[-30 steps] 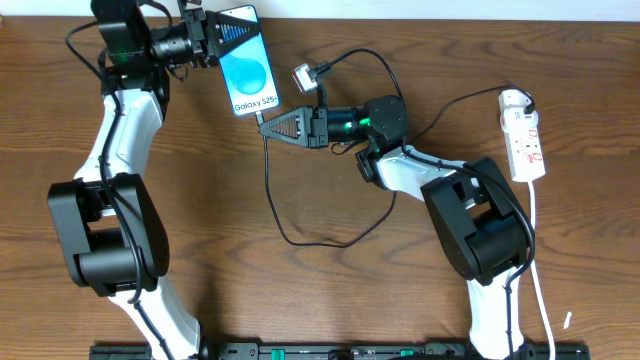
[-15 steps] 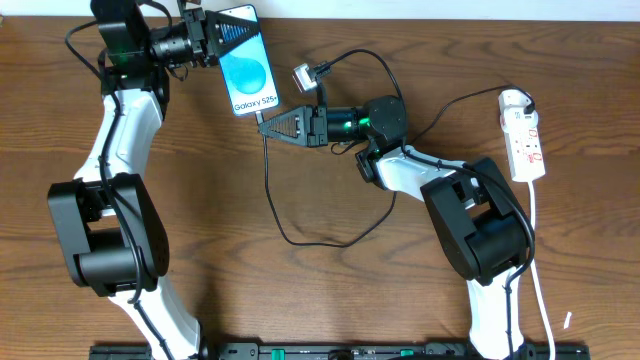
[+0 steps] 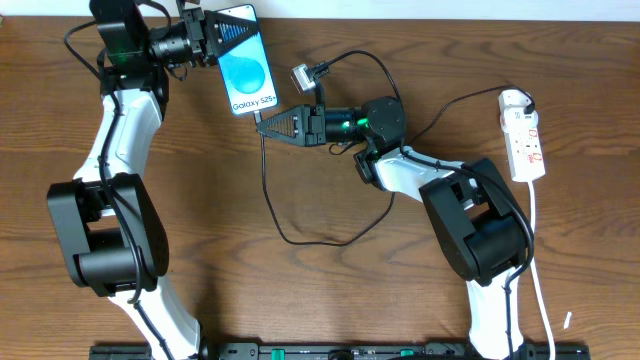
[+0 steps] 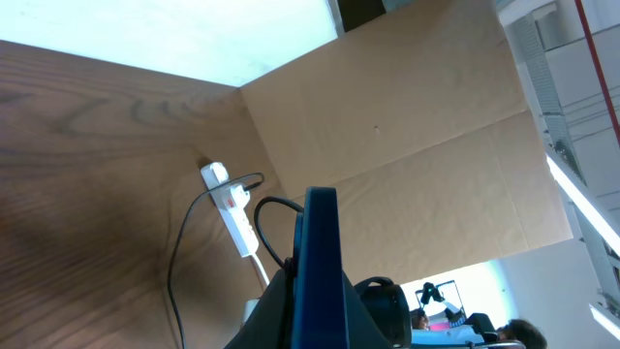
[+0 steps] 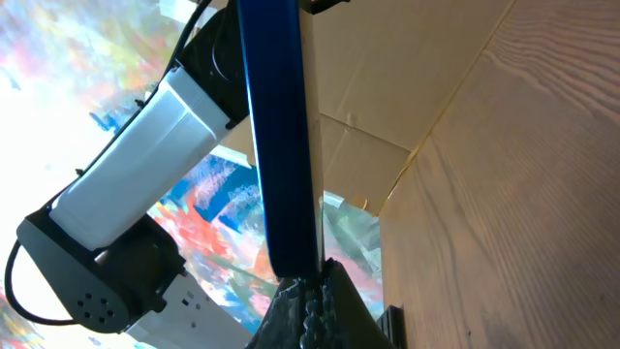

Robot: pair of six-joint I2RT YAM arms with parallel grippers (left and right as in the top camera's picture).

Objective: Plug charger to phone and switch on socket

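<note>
The phone (image 3: pixel 245 70), marked "Galaxy S25+", is clamped in the left gripper (image 3: pixel 208 38) near the far edge, the charger (image 3: pixel 268 190) is pinched at its base by the right gripper (image 3: pixel 265 125), and the socket (image 3: pixel 525 140) is laid at the right edge.

Brown wood-grain worktop (image 3: pixel 330 300) across the whole overhead view. At 12 o'clock, a pale strip (image 3: pixel 450 8) along its far edge. At 6 o'clock, a black rail (image 3: pixel 340 351) with small green marks. Toward 5 o'clock, a small white scrap (image 3: pixel 567 321) (too small to identify). In the left wrist view, tan cardboard panel (image 4: pixel 407 126) standing at the worktop's edge.
</note>
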